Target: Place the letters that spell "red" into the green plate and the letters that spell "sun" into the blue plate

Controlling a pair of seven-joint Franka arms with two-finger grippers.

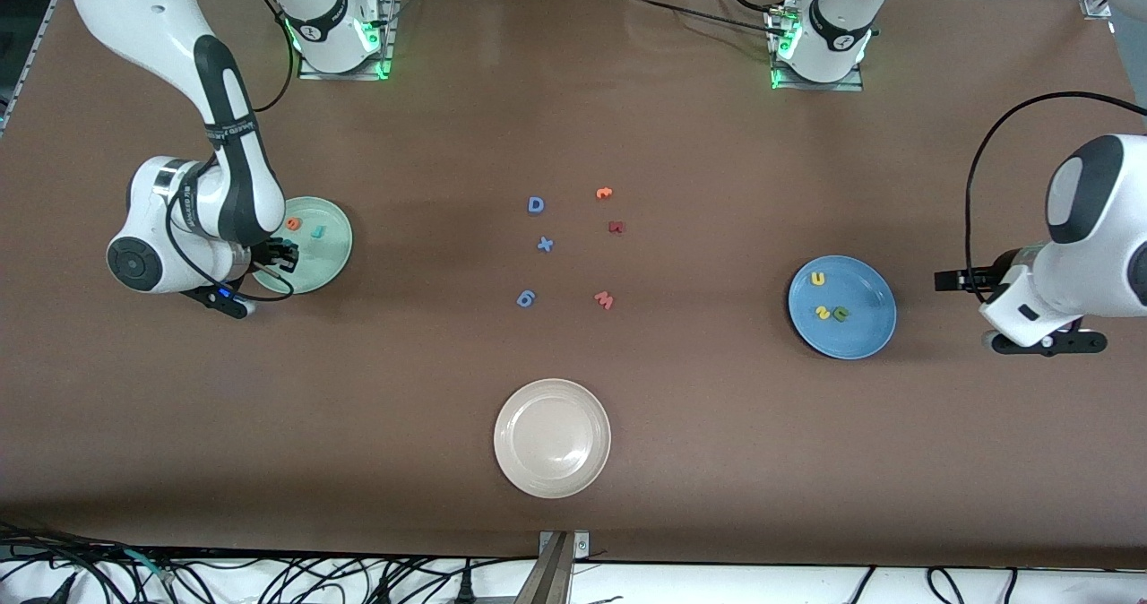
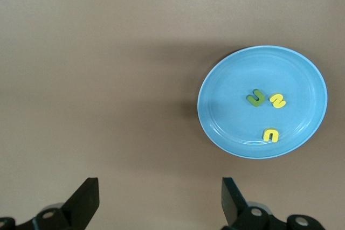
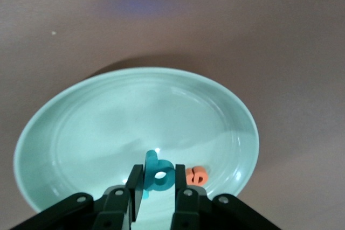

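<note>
Front view: the right gripper (image 1: 280, 254) hangs over the green plate (image 1: 333, 259), with orange e (image 1: 294, 224) and teal r (image 1: 320, 230) at its 1 o'clock; s (image 1: 822, 312), u (image 1: 817, 278) and n (image 1: 840, 314) lie in the blue plate (image 1: 874, 335). Left wrist view: the left gripper (image 2: 160, 204) is spread wide and empty, the blue plate at its 1 o'clock. Right wrist view: the right gripper's narrow fingers (image 3: 183, 204) pinch the teal d (image 3: 157, 172), upright over the green plate.

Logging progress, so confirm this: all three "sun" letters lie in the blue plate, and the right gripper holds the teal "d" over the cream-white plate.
One error: the right gripper holds the teal "d" over the green plate, as the right wrist view shows. The rest stands.
</note>
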